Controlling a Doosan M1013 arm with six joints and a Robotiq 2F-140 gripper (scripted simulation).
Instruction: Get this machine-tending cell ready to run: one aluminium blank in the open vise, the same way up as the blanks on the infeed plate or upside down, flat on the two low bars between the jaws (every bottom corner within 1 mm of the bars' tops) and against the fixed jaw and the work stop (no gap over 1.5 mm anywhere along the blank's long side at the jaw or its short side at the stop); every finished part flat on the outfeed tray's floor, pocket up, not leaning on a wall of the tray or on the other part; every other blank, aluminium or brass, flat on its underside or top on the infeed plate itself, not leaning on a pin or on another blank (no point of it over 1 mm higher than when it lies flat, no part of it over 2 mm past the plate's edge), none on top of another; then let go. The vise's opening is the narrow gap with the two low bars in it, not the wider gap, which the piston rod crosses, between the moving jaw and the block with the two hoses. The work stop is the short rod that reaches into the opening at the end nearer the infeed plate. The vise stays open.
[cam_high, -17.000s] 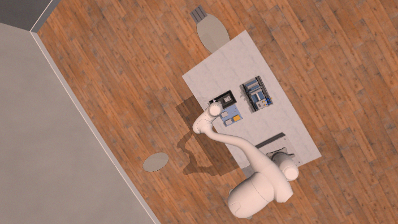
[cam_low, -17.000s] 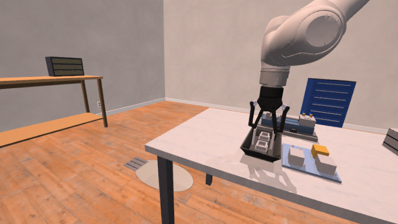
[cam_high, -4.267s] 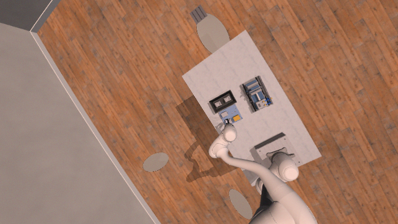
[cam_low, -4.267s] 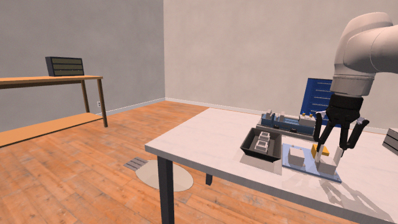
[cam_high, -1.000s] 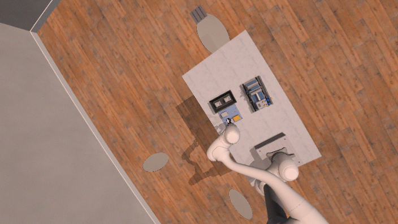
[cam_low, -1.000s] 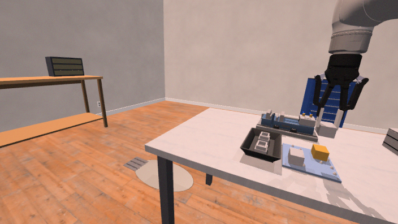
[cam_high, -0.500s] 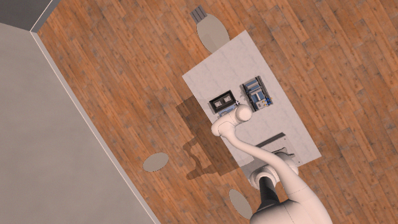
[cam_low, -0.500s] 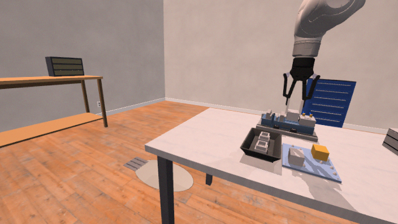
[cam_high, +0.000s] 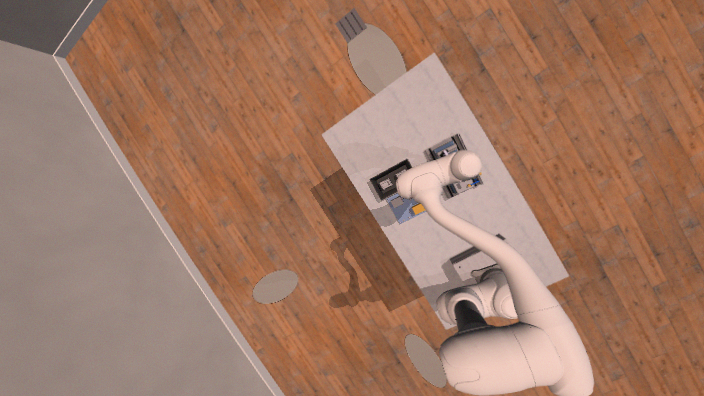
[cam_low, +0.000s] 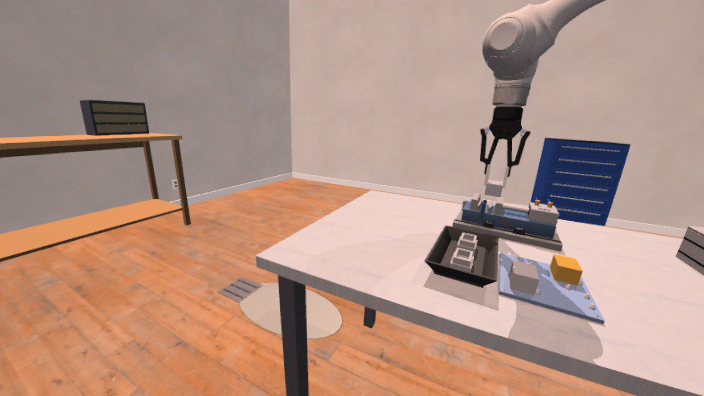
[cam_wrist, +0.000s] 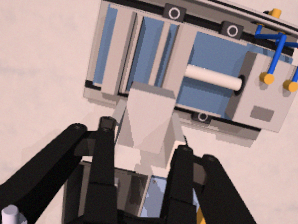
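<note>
My gripper (cam_low: 496, 179) (cam_wrist: 146, 118) is shut on an aluminium blank (cam_low: 495, 189) (cam_wrist: 149, 112) and holds it in the air just above the blue vise (cam_low: 515, 216) (cam_wrist: 200, 50) (cam_high: 449, 144), over its left end. The vise is open; its white piston rod (cam_wrist: 213, 78) and blue hoses (cam_wrist: 276, 43) show in the wrist view. The dark outfeed tray (cam_low: 439, 252) (cam_high: 375, 183) holds two finished parts (cam_low: 469, 240) (cam_low: 462, 258), pocket up. On the infeed plate (cam_low: 560, 298) (cam_high: 401, 212) lie an aluminium blank (cam_low: 523, 277) and a brass blank (cam_low: 566, 268) (cam_high: 418, 209). In the top view the arm hides the gripper.
A blue panel (cam_low: 580, 180) stands behind the table beyond the vise. A dark box (cam_low: 692, 248) sits at the table's right edge. The tray and the infeed plate lie close in front of the vise. A wooden shelf table (cam_low: 90, 140) stands far left.
</note>
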